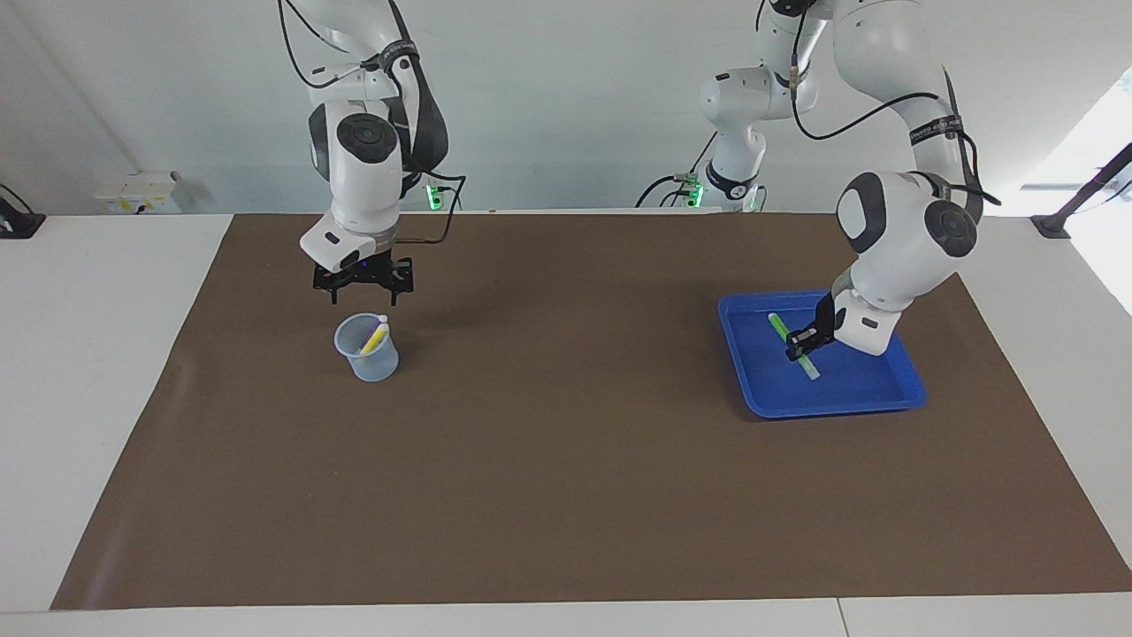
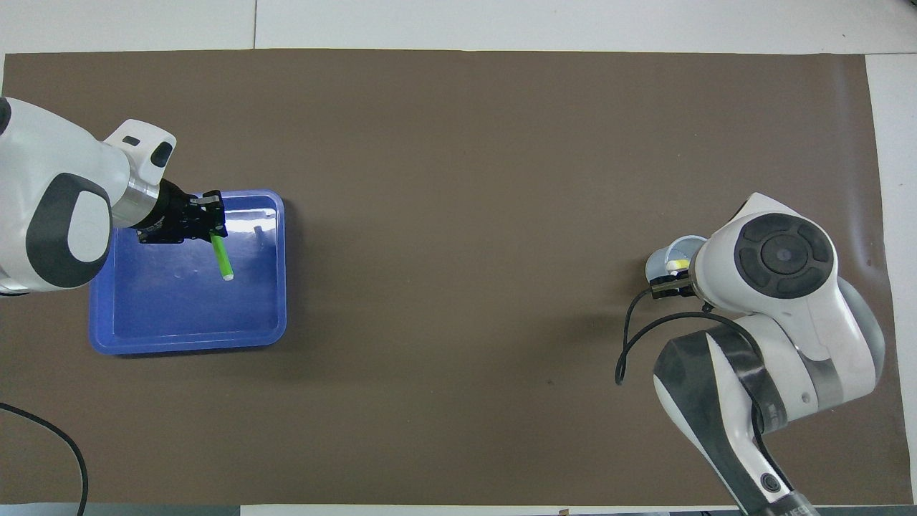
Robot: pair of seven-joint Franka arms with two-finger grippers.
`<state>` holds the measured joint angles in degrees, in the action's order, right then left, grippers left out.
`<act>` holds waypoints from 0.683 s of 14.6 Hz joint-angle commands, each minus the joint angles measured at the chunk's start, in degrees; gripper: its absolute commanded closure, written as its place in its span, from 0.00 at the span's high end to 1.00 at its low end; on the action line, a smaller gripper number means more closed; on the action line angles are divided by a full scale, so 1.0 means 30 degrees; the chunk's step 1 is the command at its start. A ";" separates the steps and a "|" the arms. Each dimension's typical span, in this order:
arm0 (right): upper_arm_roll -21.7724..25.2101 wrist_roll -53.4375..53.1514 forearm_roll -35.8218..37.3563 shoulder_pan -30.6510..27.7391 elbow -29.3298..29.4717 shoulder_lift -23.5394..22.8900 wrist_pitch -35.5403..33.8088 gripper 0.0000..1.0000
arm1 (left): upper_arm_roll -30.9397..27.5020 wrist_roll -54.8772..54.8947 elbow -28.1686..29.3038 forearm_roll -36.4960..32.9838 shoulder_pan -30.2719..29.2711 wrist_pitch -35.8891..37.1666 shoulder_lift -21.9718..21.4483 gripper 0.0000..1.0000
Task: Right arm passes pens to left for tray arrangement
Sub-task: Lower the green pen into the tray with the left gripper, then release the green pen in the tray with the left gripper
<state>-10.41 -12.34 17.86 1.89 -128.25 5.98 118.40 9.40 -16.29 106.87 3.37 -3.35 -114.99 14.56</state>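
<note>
My left gripper (image 1: 803,343) is shut on the green pen (image 1: 780,327) and holds it slanted, low over the blue tray (image 1: 831,409). In the overhead view the left gripper (image 2: 213,228) grips the green pen (image 2: 223,258) near its middle, over the tray (image 2: 186,315). My right gripper (image 1: 364,296) is open and empty, just above a small translucent cup (image 1: 367,358) that holds the yellow pen (image 1: 375,336). In the overhead view the right arm hides part of the cup (image 2: 663,258); a bit of the yellow pen (image 2: 675,265) shows. No purple pen is in view.
A brown mat (image 1: 566,460) covers the table's middle. The cup stands toward the right arm's end, the tray toward the left arm's end. A black cable (image 2: 630,337) loops from the right arm's wrist.
</note>
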 commanded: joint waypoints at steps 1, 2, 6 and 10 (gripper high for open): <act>-0.0161 0.0480 0.0491 -0.0132 -0.0668 0.0145 0.0845 0.89 | 0.0090 0.0918 -0.2134 -0.1852 0.0091 0.0127 0.2348 0.00; -0.0190 0.0509 0.0491 -0.0131 -0.0697 0.0144 0.1020 0.84 | 0.0090 0.0919 -0.2370 -0.2089 0.0120 -0.0018 0.2703 0.00; -0.0278 0.0539 0.0491 -0.0044 -0.1253 0.0174 0.2046 0.72 | 0.0090 0.0889 -0.2051 -0.2180 0.0471 -0.1014 0.3057 0.00; -0.0337 0.0509 0.0840 0.0015 -0.1283 -0.0032 0.2077 0.61 | 0.0090 0.0918 -0.1845 -0.2150 0.0443 -0.1075 0.3058 0.00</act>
<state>-11.12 -11.85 18.44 2.14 -131.25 5.72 123.16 9.92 -14.04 101.52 -1.94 -2.29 -117.60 23.21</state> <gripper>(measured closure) 0.330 0.815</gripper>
